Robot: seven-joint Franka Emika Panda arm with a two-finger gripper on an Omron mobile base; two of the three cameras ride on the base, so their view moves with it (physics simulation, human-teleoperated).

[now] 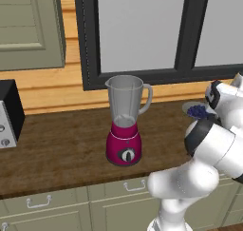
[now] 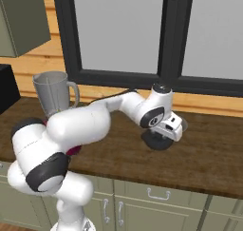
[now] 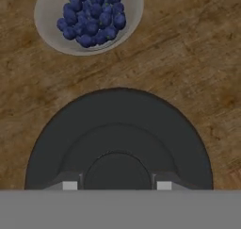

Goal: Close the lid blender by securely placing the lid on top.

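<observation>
The blender (image 1: 124, 125) stands on the wooden counter with its magenta base, black dial and clear grey jar, and the jar's mouth is uncovered. From the right base its jar (image 2: 52, 93) rises behind my arm. The lid (image 2: 155, 141), a flat round black cap, lies on the counter well to the right of the blender. My gripper (image 2: 160, 134) reaches down right over it. In the hand view the lid (image 3: 117, 129) spreads wide below me, and my gripper (image 3: 116, 185) is open, one fingertip (image 3: 69, 185) on each side of the lid's raised centre knob, just off it.
A small bowl of blueberries (image 3: 89, 17) sits on the counter just beyond the lid, also seen as the bowl (image 1: 197, 110) behind my arm. A black-and-silver boxy appliance (image 1: 7, 115) stands at the far left. A dark-framed window (image 1: 137, 30) backs the counter.
</observation>
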